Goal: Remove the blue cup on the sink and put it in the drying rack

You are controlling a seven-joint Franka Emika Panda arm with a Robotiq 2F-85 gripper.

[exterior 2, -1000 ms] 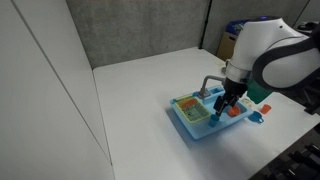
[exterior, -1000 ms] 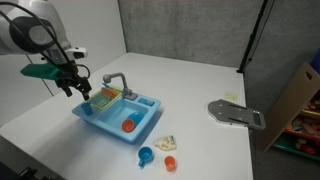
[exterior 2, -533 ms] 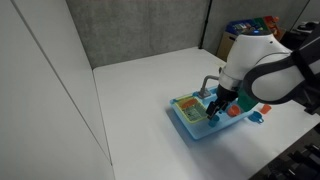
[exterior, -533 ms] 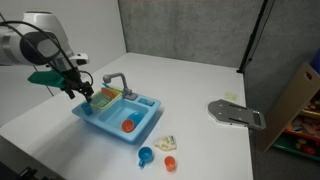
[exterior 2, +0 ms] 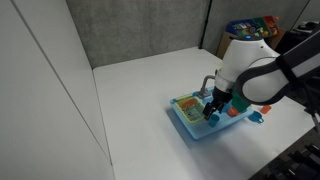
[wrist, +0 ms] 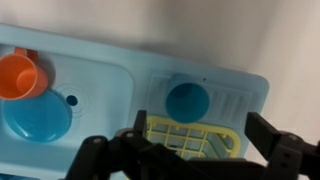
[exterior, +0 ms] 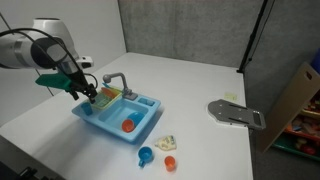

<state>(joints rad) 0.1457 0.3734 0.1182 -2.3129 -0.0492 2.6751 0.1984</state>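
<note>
The light blue sink shows in both exterior views [exterior: 140, 112] [exterior 2: 228, 124] and fills the wrist view [wrist: 110, 70]. The blue cup [wrist: 187, 100] stands upright on the sink's corner ledge, seen from above, just beside the yellow-green drying rack [wrist: 190, 137] [exterior: 106, 97] [exterior 2: 187, 103]. My gripper [wrist: 205, 135] [exterior: 88, 93] [exterior 2: 211, 110] hangs open and empty right above the rack and cup, its fingers apart on either side. In the exterior views the cup shows just below the gripper.
An orange cup [wrist: 22, 75] [exterior: 128, 125] and a blue plate [wrist: 38, 118] lie in the basin. The grey faucet [exterior: 115, 79] rises behind the rack. Another blue cup [exterior: 146, 155] and a small orange cup [exterior: 170, 161] lie on the table by the sink. A grey tool [exterior: 235, 113] lies far off.
The arm has moved closer to the sink and lower, so the open gripper now hangs over the rack end.
</note>
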